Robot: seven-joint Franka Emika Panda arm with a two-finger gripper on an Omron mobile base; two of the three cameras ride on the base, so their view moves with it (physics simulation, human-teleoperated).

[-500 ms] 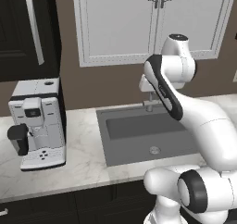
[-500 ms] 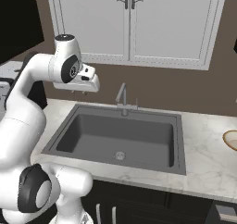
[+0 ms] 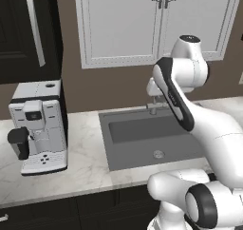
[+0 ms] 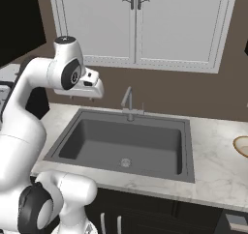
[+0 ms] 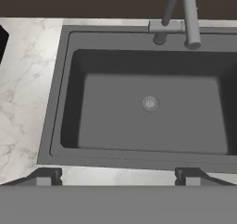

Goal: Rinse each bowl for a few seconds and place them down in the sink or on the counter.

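pincer: 2-finger pincer (image 5: pixel 118 174) on the white arm, jaws spread wide, nothing between them; tips (image 5: pixel 46 176) sit at the bottom of hand view, hovering above the near sink rim.
sink: large rectangular dark grey sink (image 4: pixel 68 146), basin bare, round metal drain (image 5: pixel 150 102) mid-floor, no water running that I can see.
faucet: slim grey faucet (image 4: pixel 128 102) at the back rim, spout reaching over the basin.
bowl: 1 tan shallow round bowl (image 4: pixel 241 146) on the white marble worktop (image 4: pixel 218 165), far right edge of right base view, cut off by frame, well apart from pincer. 2nd bowl: can't locate.
stage: guess = start, no bowl picked up or rinsed yet.
risk 1: bowl is far to the right of the hand, so a long swing is needed; arm cd clip the faucet on the way across.
risk 2: shallow bowl, thin rim; a pinch off-centre cd tip it or skid it off the worktop edge.
risk 3: bowl half out of frame, so grasp pose may be misjudged.
other: white and black coffee machine (image 3: pixel 39 127) on worktop left of sink, near arm's elbow sweep, cd get bumped.
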